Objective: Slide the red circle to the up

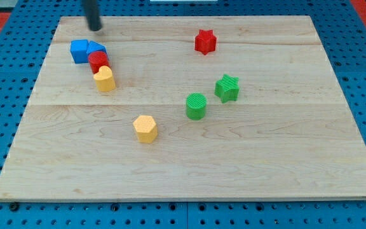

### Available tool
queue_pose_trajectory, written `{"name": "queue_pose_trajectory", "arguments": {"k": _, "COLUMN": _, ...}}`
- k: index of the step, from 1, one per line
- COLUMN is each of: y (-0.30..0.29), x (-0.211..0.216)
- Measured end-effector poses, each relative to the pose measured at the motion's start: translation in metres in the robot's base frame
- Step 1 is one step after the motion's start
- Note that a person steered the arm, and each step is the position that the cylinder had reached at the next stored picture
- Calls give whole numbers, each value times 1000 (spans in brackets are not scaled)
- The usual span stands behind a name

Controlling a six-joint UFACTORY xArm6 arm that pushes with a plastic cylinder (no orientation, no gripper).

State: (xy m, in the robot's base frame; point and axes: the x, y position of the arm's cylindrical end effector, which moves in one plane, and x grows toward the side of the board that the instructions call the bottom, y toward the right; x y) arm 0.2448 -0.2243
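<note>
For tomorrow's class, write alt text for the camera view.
A dark rod's tip rests near the wooden board's top left, above a cluster of two blue blocks, red circle and yellow block. Elsewhere lie a red star, two green blocks and a yellow hexagon.

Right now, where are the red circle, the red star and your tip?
red circle (98, 61), camera view, on its top face, between the blue blocks and a yellow block.
red star (204, 41), camera view, on its top face.
my tip (94, 28), camera view, the rod's very end, toward the view's top from the blue blocks.
</note>
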Motion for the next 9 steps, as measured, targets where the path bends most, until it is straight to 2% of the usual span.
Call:
{"name": "queue_pose_trajectory", "arguments": {"k": 1, "y": -38, "x": 55}}
{"name": "queue_pose_trajectory", "arguments": {"k": 2, "y": -42, "x": 92}}
{"name": "queue_pose_trajectory", "arguments": {"k": 4, "y": 7, "x": 63}}
{"name": "queue_pose_trajectory", "arguments": {"k": 5, "y": -17, "x": 94}}
{"name": "queue_pose_trajectory", "arguments": {"k": 6, "y": 8, "x": 113}}
{"name": "queue_pose_trajectory", "arguments": {"k": 8, "y": 73, "x": 93}}
{"name": "queue_pose_trajectory", "arguments": {"k": 9, "y": 86, "x": 93}}
